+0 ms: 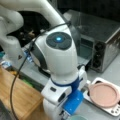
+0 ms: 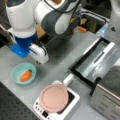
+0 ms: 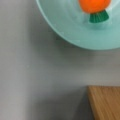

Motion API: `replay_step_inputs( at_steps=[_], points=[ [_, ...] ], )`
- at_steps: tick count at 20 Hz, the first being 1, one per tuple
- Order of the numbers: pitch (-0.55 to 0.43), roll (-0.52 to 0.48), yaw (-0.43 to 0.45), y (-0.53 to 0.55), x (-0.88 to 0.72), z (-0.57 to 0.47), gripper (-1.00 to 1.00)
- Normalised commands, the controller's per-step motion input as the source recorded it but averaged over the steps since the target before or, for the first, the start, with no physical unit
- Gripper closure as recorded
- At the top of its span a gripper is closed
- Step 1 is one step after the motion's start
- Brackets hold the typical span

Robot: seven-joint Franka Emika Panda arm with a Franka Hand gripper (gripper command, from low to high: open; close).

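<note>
Although the white and blue robot arm [image 2: 25, 30] fills much of both front views, its gripper's fingertips show in none of them, nor in the wrist view, so whether the claw is open or closed cannot be told. In a front view the arm's blue wrist end hangs just above and to the left of a shallow pale teal bowl [image 2: 23, 73] on the grey tabletop [image 2: 57, 62]. One orange toy carrot with a green top [image 2: 25, 75] lies inside that bowl, apart from the arm. The wrist view shows the same bowl [image 3: 72, 32] at its top edge, with the carrot [image 3: 95, 6] in it, and one corner of a light wooden board [image 3: 105, 102] at lower right.

One round pink plate [image 2: 54, 98] rests on a white scale-like base with buttons [image 2: 40, 108], to the bowl's lower right. One silver toaster oven [image 1: 100, 42] stands with its glass door [image 2: 98, 62] folded open.
</note>
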Motion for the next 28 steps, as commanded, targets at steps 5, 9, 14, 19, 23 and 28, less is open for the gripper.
replay_step_inputs(
  at_steps=[5, 9, 14, 19, 23, 28],
  points=[
    [0.186, -0.008, 0.023, -0.18, 0.42, 0.17, -1.0],
    [0.216, -0.017, 0.076, -0.19, 0.53, 0.17, -1.0],
    [0.254, -0.045, 0.1, -0.22, 0.56, 0.15, -1.0],
    [0.24, -0.011, 0.116, -0.23, 0.49, 0.02, -1.0],
    [0.226, -0.023, 0.133, -0.23, 0.43, -0.03, -1.0],
    [0.19, -0.02, 0.141, -0.22, 0.36, -0.02, -1.0]
  ],
)
